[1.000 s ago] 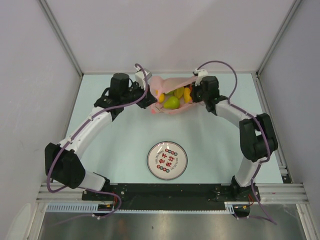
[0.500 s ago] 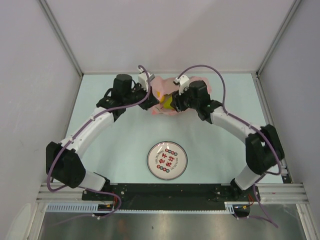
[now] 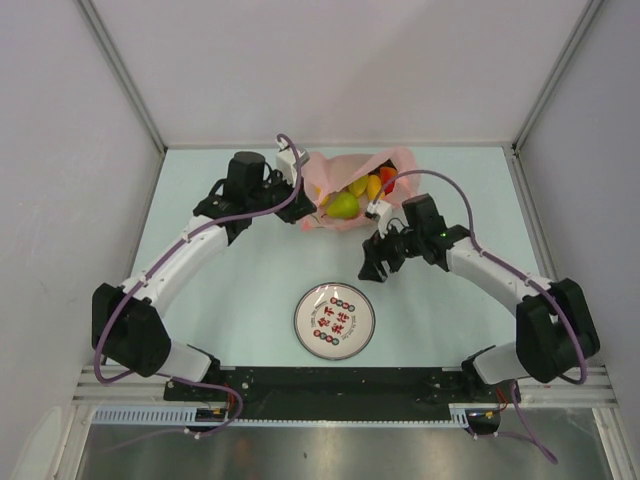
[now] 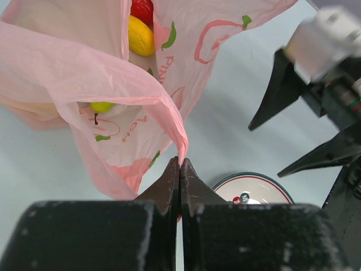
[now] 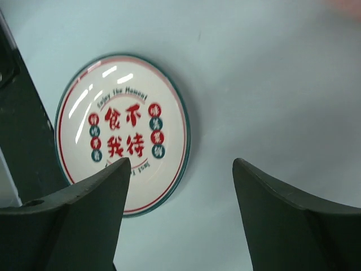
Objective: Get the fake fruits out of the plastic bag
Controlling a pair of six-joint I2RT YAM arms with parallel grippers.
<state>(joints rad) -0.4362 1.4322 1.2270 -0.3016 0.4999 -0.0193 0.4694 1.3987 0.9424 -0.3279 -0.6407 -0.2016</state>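
Note:
The pink plastic bag [image 3: 352, 172] lies at the far middle of the table with its mouth open. Inside show fake fruits: a green pear [image 3: 343, 206], a yellow mango [image 3: 357, 186], an orange one [image 3: 374, 187] and a red piece [image 3: 388, 177]. My left gripper [image 3: 306, 192] is shut on the bag's left rim; the left wrist view has the pink film [image 4: 113, 73] pinched at my left gripper [image 4: 180, 163], with a yellow fruit [image 4: 140, 35] deep inside. My right gripper [image 3: 375, 262] hangs open and empty between the bag and the plate, its right gripper [image 5: 180, 164] jaws wide apart over bare table.
A round white plate [image 3: 304, 310] with red lettering lies near the middle front, also seen as the plate [image 5: 79, 107] below my right fingers and the plate [image 4: 265, 183] in the left wrist view. Frame posts and walls ring the table.
My right gripper left the bag's mouth, swung toward the near side above the plate's far edge, and opened. The bag's mouth shows the fruits again. The left arm held still.

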